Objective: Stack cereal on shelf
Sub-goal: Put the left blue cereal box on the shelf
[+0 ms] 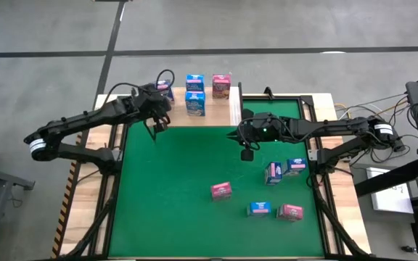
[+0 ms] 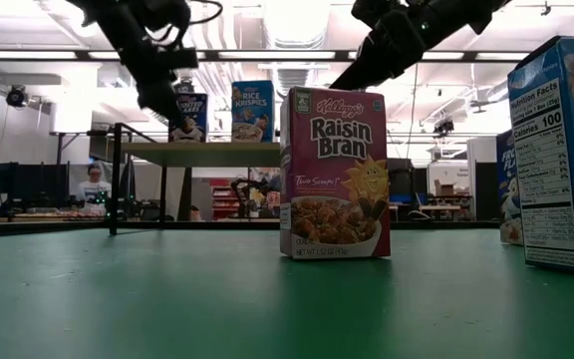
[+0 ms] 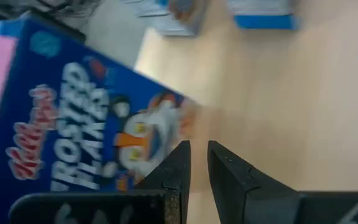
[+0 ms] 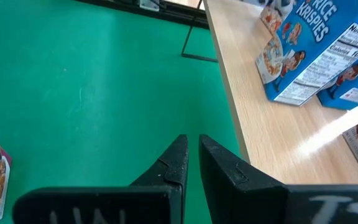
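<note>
A green mat (image 1: 180,181) covers the table, with grey workshop floor around it and the light wooden shelf (image 1: 216,116) along the mat's top edge in the high view. Four cereal boxes already show on the shelf: a Frosted Flakes box (image 3: 73,137) at its left end, a blue Rice Krispies box and another blue box at centre, and a pink box (image 1: 221,85) to their right. Five more wait on the mat in the lower right of the high view, among them the Raisin Bran box (image 2: 334,173), standing upright, plus a blue pair (image 1: 284,170) and a blue and a pink box (image 1: 274,211) below them.

The left gripper (image 1: 158,123) hangs at the shelf's left end, its fingers nearly together and holding nothing; the Frosted Flakes box stands just beside them, apparently free. The right gripper (image 1: 247,154) hovers above the mat, right of centre, fingers together and empty.

The remaining boxes all lie below the right gripper in the high view, well away from the left arm. The right arm is the nearer one, and the blue pair its closest pick.
</note>
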### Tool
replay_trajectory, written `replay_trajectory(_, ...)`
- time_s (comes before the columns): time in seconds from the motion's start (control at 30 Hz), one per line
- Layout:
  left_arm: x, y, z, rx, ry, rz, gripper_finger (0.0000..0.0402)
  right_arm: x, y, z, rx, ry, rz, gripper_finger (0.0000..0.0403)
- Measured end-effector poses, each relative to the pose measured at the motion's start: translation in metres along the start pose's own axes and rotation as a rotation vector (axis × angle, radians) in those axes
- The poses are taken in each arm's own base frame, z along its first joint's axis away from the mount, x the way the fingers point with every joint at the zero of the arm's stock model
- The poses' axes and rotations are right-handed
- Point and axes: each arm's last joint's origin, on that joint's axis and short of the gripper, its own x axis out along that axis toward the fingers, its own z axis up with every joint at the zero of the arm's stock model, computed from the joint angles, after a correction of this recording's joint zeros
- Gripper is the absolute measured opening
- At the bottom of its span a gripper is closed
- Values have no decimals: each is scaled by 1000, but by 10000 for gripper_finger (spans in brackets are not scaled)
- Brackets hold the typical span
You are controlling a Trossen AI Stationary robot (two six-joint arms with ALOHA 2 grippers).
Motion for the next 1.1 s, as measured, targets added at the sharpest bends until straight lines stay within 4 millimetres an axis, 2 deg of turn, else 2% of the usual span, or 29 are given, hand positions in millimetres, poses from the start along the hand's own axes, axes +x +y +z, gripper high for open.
replay_trajectory(0.17,11,5,-4,-2,19,72,38,0,-1,2,-15,-18,-6,27)
replay_trajectory(0.47,14,14,-7,-32,29,103,38,0,-1,2,-28,-23,-7,27)
replay_trajectory(1.1,39,8,-2,-22,59,86,38,0,-1,3,-28,-26,-8,27)
